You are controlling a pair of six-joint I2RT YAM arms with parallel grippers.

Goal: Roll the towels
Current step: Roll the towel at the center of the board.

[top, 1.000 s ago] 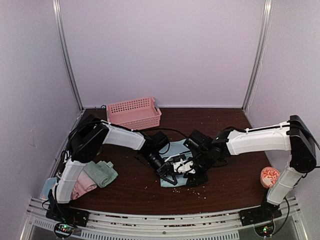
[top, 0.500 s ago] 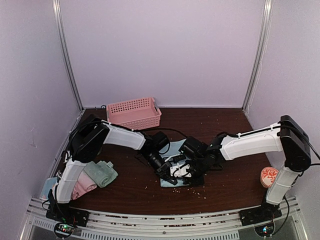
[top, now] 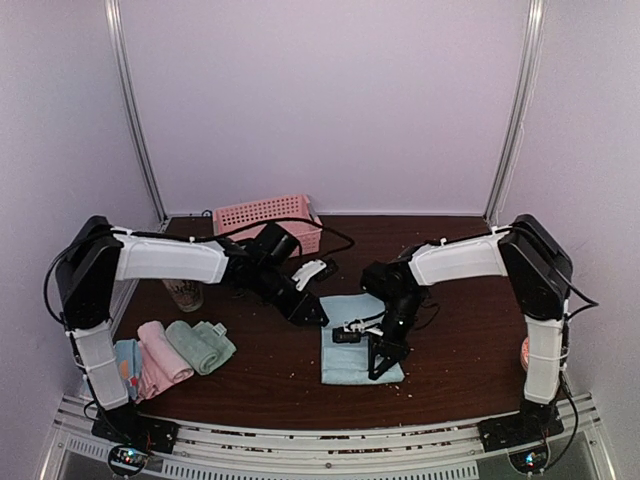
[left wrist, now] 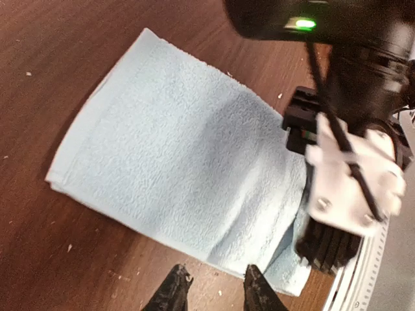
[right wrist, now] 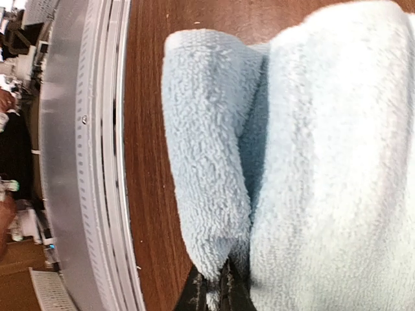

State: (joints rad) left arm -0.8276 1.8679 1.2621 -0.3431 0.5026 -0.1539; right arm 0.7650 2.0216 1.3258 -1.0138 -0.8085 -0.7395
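A light blue towel [top: 352, 350] lies flat on the dark table, its near right corner folded up. My right gripper [top: 379, 362] points down at that corner; in the right wrist view the gripper [right wrist: 211, 293] is shut on a pinched fold of the towel [right wrist: 207, 162]. My left gripper [top: 317, 316] hovers just left of the towel's left edge. Its fingertips [left wrist: 177, 287] stand apart over bare wood, short of the towel's edge [left wrist: 175, 162], with nothing between them. Rolled pink [top: 160, 350] and sage green [top: 202, 345] towels lie at the near left, beside a blue dotted one [top: 125, 358].
A pink perforated basket [top: 266, 222] stands at the back left. A brownish cup [top: 186, 294] sits under the left arm. An orange patterned object [top: 524, 352] shows by the right arm's base. Crumbs dot the wood near the metal front rail [right wrist: 84, 162].
My left gripper has opened, let go of the towel and drawn back to the left. My right gripper has shut on the towel's near corner and turned downward.
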